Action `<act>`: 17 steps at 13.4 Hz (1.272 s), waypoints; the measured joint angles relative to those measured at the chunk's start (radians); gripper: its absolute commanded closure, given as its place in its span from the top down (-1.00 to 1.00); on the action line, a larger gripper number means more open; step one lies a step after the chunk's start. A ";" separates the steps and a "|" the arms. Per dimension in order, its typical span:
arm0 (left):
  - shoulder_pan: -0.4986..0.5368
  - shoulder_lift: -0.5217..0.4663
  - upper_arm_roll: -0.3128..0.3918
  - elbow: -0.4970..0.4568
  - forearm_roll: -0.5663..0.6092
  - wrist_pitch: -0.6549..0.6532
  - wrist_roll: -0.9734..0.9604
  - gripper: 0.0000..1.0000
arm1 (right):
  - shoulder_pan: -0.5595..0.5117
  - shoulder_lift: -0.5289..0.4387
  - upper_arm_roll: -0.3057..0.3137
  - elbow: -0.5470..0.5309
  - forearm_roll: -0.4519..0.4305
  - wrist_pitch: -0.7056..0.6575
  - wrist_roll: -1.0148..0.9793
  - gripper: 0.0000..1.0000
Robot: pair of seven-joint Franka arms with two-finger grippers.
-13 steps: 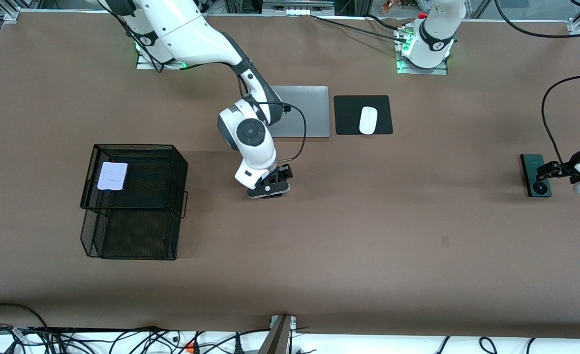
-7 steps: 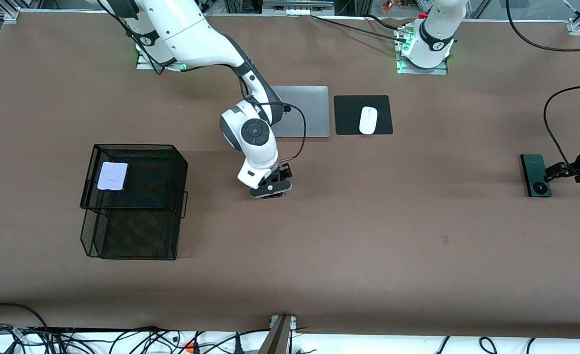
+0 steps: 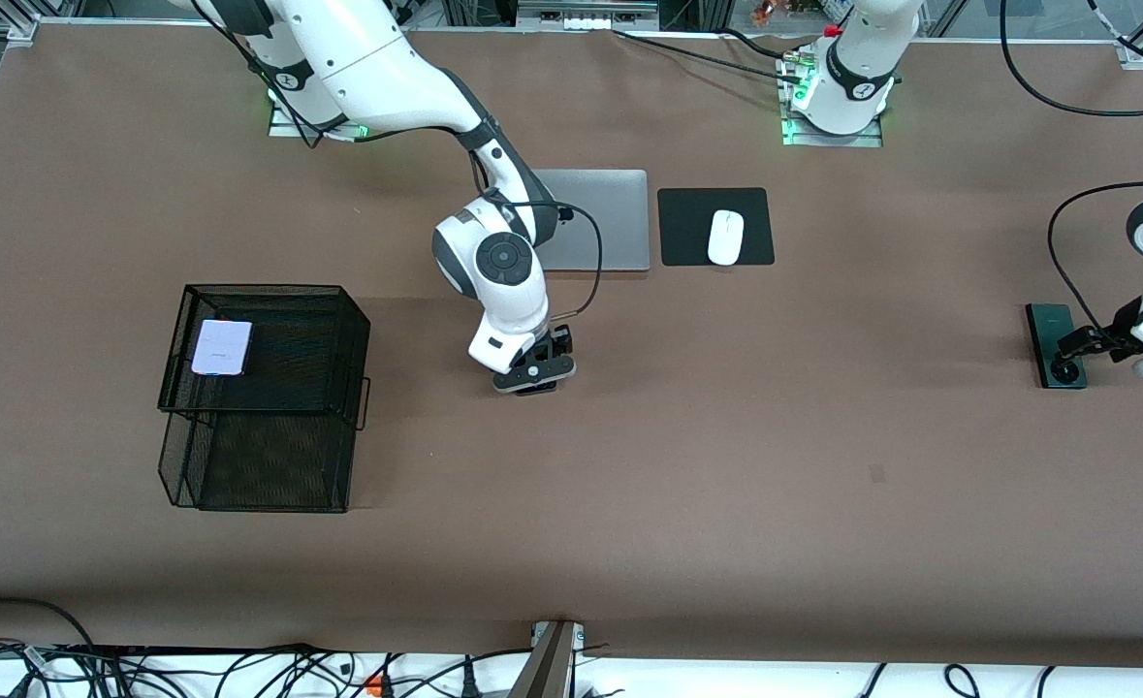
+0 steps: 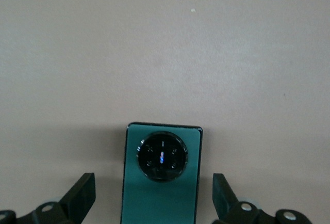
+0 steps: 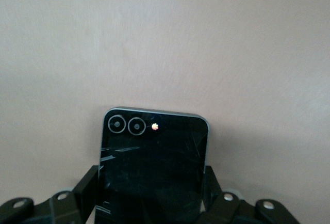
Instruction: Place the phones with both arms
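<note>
A brown table (image 3: 726,504) fills nearly the whole frame under even light. Along the bottom edge of the frame a white strip carries tangled black cables (image 3: 241,669). At the top edge, metal framing (image 3: 581,12) and more cables show past the table's rim.

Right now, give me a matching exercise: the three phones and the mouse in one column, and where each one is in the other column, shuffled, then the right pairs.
Things:
1. lilac phone
2. black phone
3. green phone
4. white mouse

Places:
A. on the black pad beside the laptop
B. flat on the table, between the open fingers of the left gripper
C. on top of the black mesh basket
D. between the fingers of the right gripper, which are closed against its sides

Pairs: 1-C, 2-D, 3-B, 4-A
</note>
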 measured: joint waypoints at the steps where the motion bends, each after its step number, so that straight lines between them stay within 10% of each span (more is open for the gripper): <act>1: 0.000 0.001 0.000 -0.008 0.000 0.001 0.000 1.00 | 0.000 -0.014 -0.022 0.016 0.000 0.000 0.000 -0.98; 11: 0.041 0.048 -0.001 -0.037 0.000 0.010 0.192 1.00 | -0.087 -0.273 -0.384 0.028 0.000 -0.336 -0.313 -0.95; 16: 0.052 0.064 -0.002 -0.040 0.000 0.040 0.198 1.00 | -0.268 -0.182 -0.393 0.011 0.166 -0.266 -0.527 -0.95; 17: 0.052 0.064 -0.002 -0.041 0.000 0.043 0.198 0.67 | -0.278 -0.152 -0.393 0.010 0.207 -0.240 -0.538 -0.94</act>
